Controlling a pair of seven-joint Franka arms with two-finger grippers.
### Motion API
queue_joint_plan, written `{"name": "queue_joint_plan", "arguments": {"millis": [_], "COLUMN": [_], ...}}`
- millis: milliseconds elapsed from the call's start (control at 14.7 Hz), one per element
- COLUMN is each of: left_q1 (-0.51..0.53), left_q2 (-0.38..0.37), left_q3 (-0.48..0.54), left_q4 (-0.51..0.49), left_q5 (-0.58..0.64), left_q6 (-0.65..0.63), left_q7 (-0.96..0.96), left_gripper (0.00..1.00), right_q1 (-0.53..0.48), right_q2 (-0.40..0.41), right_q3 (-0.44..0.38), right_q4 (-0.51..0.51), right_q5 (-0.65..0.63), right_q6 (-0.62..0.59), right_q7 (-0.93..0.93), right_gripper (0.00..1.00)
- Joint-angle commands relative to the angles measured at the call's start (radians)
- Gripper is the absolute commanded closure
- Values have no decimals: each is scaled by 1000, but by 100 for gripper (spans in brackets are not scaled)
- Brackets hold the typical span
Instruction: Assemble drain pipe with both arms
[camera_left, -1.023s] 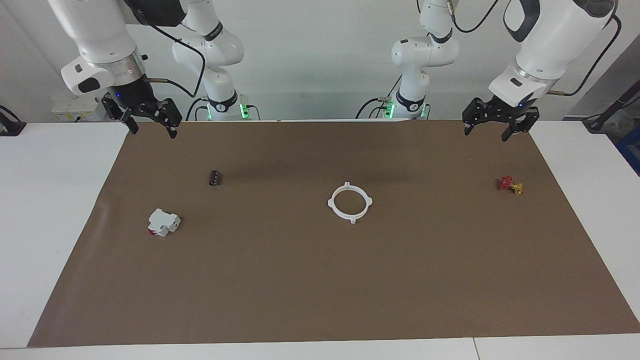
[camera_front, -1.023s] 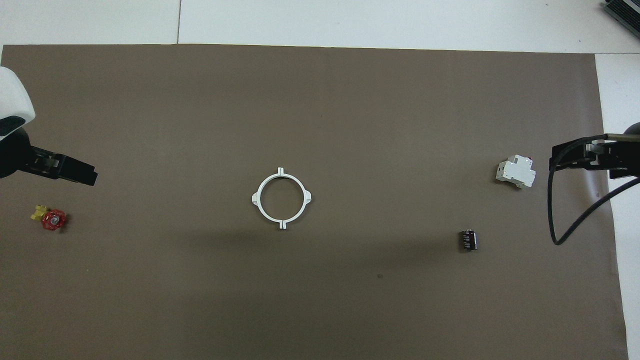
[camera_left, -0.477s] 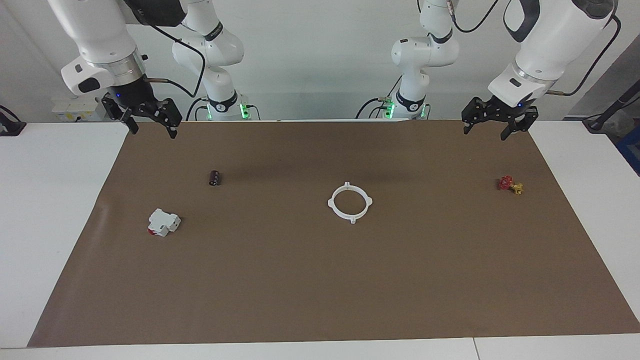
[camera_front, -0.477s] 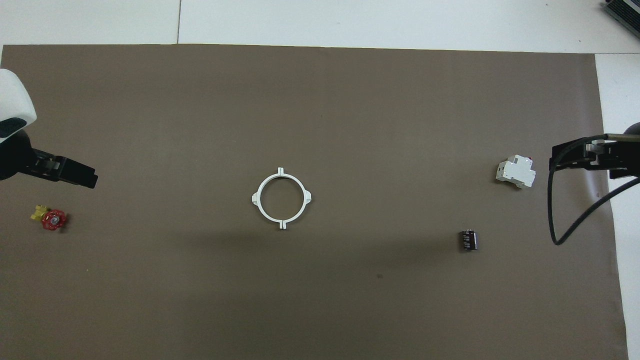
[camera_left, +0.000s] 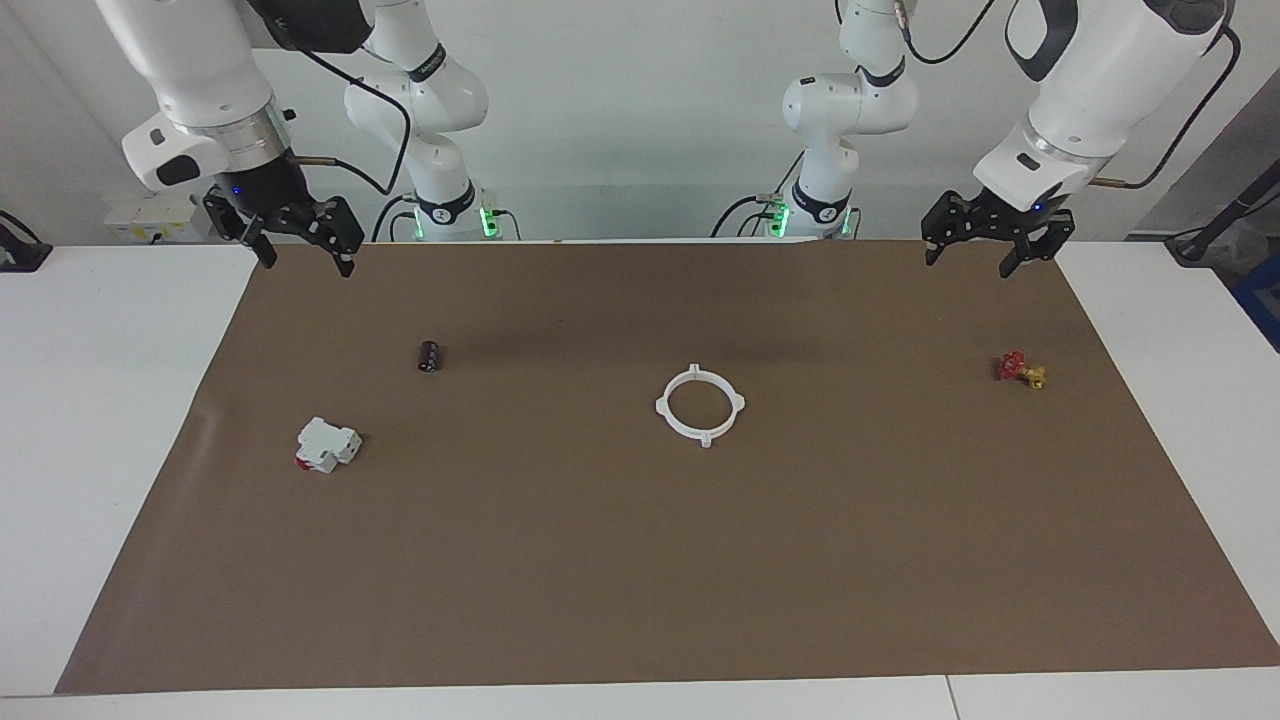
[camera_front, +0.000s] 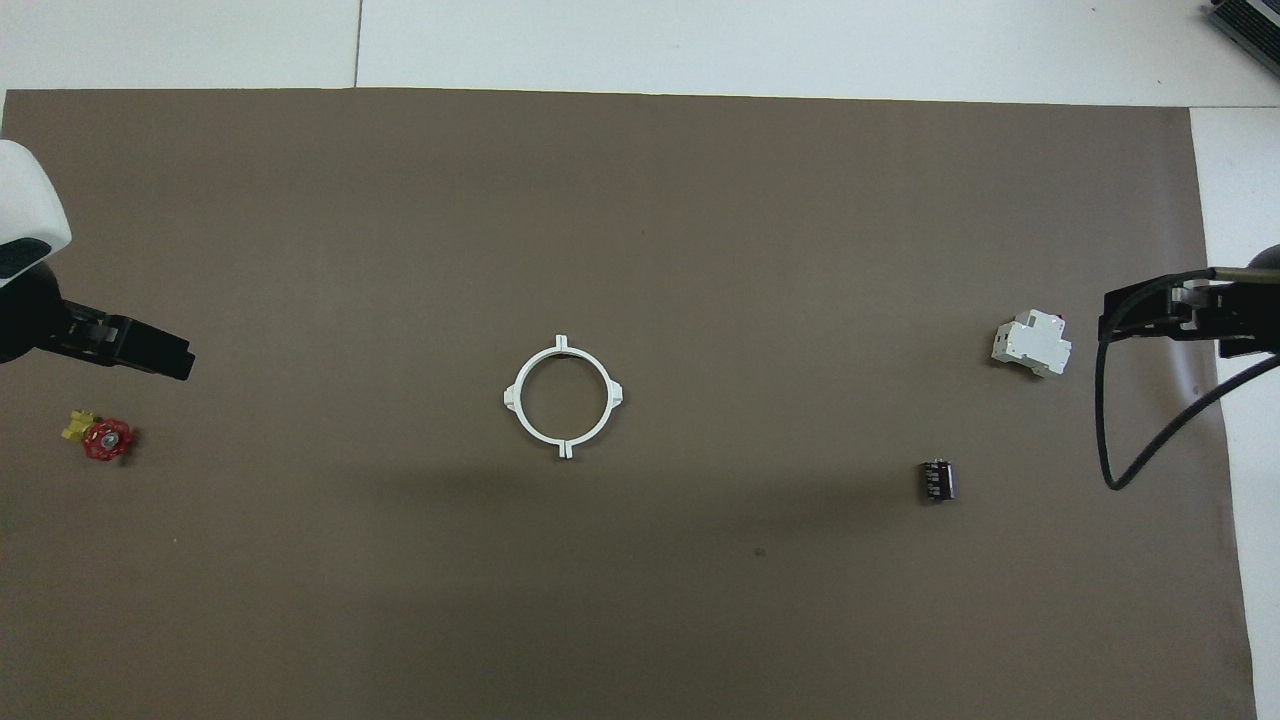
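Observation:
The drain pipe (camera_left: 704, 436) lies on the brown mat as one closed white ring with small tabs, both half-rings joined, near the middle of the table; it also shows in the overhead view (camera_front: 565, 447). My left gripper (camera_left: 967, 266) is open and empty, up in the air over the mat's edge at the left arm's end, far from the ring. My right gripper (camera_left: 306, 265) is open and empty over the mat's edge at the right arm's end. Neither touches the ring.
A red-and-yellow valve (camera_left: 1020, 369) lies toward the left arm's end. A white box with a red part (camera_left: 326, 445) and a small dark cylinder (camera_left: 430, 356) lie toward the right arm's end. The brown mat (camera_left: 640, 560) covers most of the white table.
My left gripper has drawn slightly back toward the robots. The right gripper, the ring and the other things have not moved.

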Motion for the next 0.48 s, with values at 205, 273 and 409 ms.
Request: {"name": "queue_joint_plan", "arguments": {"millis": [205,273,409], "left_q1": [-16,-16,-16], "left_q2": [-4,-4,-4], "left_q3": [15,16,15], "left_q4": [12,12,12], "left_q5": [-5,-5,-5], "left_q6": [-24,-24,-24], "left_q7": [-14,-14,-18], "left_gripper": [0,0,0], "right_q1": [-5,-5,-5], "right_q2": [-19,-19,-19], "right_q3": [2,2,2], "right_q4": [-20,-20,-20], "right_q5": [26,27,26], "right_q6": [-3,-3,-3], "right_q7": [-10,-10,-10], "right_gripper": [0,0,0]}}
